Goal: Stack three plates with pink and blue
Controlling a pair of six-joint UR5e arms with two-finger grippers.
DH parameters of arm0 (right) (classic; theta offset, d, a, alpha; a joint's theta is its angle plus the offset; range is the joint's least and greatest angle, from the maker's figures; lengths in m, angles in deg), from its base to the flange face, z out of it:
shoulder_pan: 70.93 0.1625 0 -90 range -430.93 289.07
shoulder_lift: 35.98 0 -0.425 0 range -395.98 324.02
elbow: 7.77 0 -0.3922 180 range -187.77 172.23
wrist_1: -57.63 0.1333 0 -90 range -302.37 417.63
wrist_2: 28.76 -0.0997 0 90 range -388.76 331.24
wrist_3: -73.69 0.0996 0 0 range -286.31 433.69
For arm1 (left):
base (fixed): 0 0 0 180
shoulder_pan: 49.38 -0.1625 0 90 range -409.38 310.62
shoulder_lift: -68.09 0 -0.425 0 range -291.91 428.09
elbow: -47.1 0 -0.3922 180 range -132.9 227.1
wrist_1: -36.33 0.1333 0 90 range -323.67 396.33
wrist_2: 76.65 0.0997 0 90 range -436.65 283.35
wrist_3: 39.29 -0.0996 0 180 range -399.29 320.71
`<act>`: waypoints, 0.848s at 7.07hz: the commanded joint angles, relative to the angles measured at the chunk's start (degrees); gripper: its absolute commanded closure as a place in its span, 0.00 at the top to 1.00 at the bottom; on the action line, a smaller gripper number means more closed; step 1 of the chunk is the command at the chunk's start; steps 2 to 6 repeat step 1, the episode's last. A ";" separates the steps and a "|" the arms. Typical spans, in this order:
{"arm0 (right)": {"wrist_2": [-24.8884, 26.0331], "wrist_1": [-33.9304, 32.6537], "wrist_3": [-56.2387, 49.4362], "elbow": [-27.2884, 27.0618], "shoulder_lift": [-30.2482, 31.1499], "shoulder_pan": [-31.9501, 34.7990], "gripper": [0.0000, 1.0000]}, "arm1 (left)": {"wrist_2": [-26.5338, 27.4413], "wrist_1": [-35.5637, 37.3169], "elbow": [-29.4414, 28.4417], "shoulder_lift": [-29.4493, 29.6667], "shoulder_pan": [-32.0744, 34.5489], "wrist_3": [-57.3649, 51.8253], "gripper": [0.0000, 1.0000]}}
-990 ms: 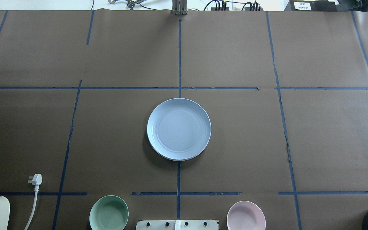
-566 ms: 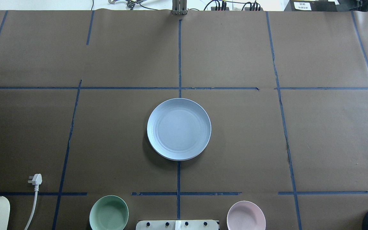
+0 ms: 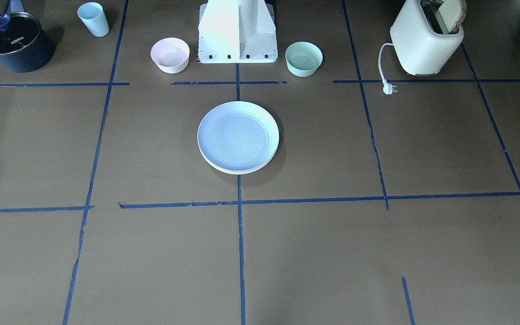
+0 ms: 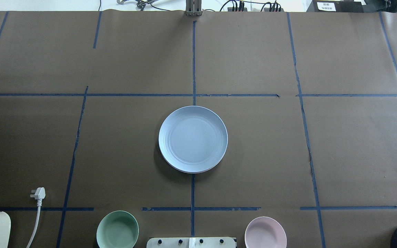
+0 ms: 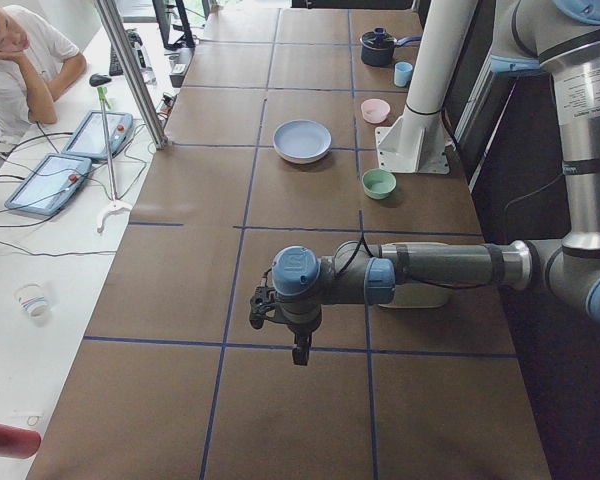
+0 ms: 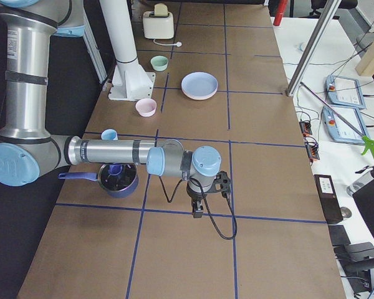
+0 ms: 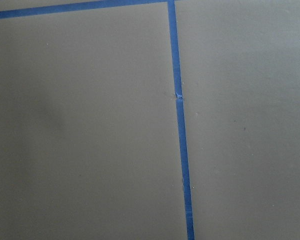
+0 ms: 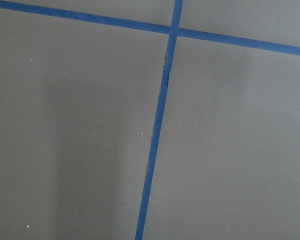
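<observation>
Plates (image 4: 193,139) stacked, blue on top; front view shows cream plate (image 3: 235,172) beneath.

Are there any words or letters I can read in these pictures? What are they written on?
"KONKA": on the pot lid of the dark pot, seen in the front-facing view.
White label on the black box at the table's far edge: printed, but too small to read.
Left arm's sticker: too blurred to read.
Right arm's sticker: too blurred to read.
Nothing else bears readable text.
</observation>
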State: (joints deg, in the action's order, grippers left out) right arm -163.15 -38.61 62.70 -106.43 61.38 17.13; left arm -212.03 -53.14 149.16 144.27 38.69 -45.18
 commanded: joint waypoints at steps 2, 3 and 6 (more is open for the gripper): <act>0.00 0.00 0.00 -0.13 -0.06 0.00 1.00 | 0.03 0.00 -0.02 0.02 0.00 0.00 1.00; 0.00 0.00 0.00 -0.13 -0.06 0.00 1.00 | 0.03 0.00 -0.02 0.02 0.00 0.00 1.00; 0.00 0.00 0.00 -0.13 -0.06 0.00 1.00 | 0.03 0.00 -0.02 0.02 0.00 0.00 1.00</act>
